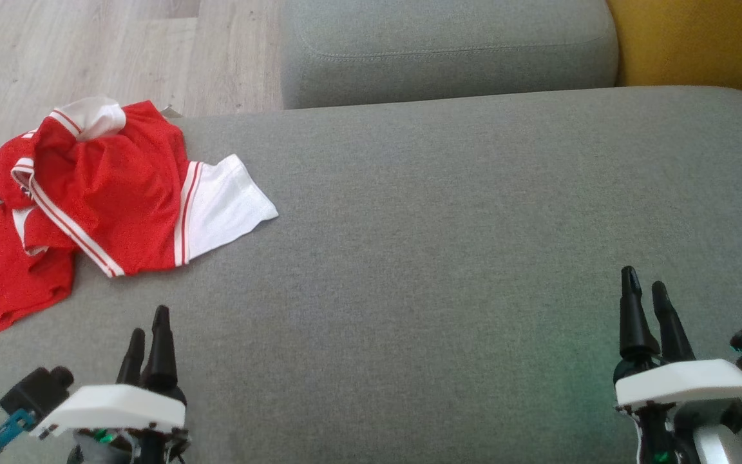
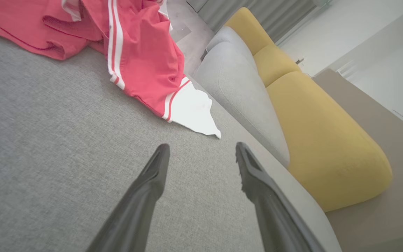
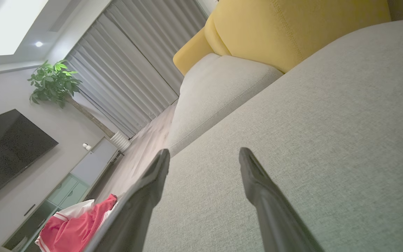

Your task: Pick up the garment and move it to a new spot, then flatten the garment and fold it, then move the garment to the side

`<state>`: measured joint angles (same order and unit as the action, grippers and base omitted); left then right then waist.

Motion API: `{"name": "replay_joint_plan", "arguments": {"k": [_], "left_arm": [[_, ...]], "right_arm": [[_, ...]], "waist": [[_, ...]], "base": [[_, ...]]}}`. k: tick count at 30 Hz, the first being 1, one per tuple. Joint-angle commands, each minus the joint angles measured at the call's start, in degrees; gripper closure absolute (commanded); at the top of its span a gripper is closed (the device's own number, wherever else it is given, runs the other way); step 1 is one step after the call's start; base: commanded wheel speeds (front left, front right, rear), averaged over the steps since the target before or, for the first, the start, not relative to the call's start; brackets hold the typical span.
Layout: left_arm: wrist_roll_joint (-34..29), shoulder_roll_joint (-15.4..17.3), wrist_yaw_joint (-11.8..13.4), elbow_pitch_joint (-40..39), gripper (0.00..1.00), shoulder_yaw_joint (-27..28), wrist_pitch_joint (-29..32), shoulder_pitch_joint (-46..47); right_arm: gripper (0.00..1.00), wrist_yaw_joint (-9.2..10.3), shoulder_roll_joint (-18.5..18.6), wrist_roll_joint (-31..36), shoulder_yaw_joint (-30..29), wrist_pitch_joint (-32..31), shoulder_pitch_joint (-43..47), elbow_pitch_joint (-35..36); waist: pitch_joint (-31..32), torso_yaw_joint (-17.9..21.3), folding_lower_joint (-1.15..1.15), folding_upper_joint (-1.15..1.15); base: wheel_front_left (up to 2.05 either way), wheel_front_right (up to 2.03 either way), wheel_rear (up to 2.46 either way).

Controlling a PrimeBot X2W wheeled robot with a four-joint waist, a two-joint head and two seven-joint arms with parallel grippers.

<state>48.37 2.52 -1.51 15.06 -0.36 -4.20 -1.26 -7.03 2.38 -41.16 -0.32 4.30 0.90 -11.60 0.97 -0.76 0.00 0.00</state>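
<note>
Garment [image 1: 107, 187]: crumpled in a heap at the far left corner of the grey sofa seat [image 1: 448, 225]. Its red body spills over the seat's left edge.
Sleeve [image 1: 226, 203]: one white sleeve lies flat on the seat, reaching from the heap toward the middle, with red-and-white striped trim beside it.
Left end effector [image 1: 150, 321]: in the air by the near edge, left side of the seat. The left wrist view shows its two dark fingers spread wide with bare grey fabric between them; it grips nothing.
Left arm pose: fingers point toward the far edge, aimed at the tip of the white sleeve and short of it, apart from the garment.
Right end effector [image 1: 644, 278]: by the near edge toward the right corner, well apart from the garment. The right wrist view shows a wide gap between its fingers; it is empty.
Right arm pose: fingers point toward the far edge and lean slightly left, held well above the seat. They do not touch the fabric.
Beyond the far edge: a grey back cushion [image 1: 442, 51], a yellow cushion [image 1: 699, 42] to its right and a wood floor [image 1: 55, 51] to its left.
</note>
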Motion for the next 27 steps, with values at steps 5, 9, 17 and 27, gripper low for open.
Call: {"name": "replay_joint_plan", "arguments": {"k": [5,9,17,27], "left_arm": [[-5.67,1.07,0.61,-2.11,0.00,0.61,-1.75,0.53],[-8.69,1.12,0.82,-2.15,0.00,0.50,-2.43,0.34],[-15.06,1.46,1.33,-2.29,0.00,0.28,-3.77,0.08],[-23.22,2.06,2.06,-2.65,0.00,-0.47,-5.45,-0.44]], "right_arm": [[0.00,-0.26,0.44,5.71,1.06,1.59,-0.61,2.83],[0.00,-0.28,0.55,8.67,0.94,2.27,-0.54,2.88],[0.00,-0.31,0.75,14.63,0.67,3.62,-0.45,2.71],[0.00,-0.34,0.85,21.99,0.30,5.31,-0.59,2.16]], "waist": [[0.14,0.01,0.00,0.00],[0.23,0.00,0.00,0.00],[0.42,-0.04,0.00,0.00],[0.56,-0.18,0.00,0.00]], "base": [[0.00,0.00,0.00],[0.00,0.00,0.00],[0.00,0.00,0.00],[0.00,0.00,0.00]]}}
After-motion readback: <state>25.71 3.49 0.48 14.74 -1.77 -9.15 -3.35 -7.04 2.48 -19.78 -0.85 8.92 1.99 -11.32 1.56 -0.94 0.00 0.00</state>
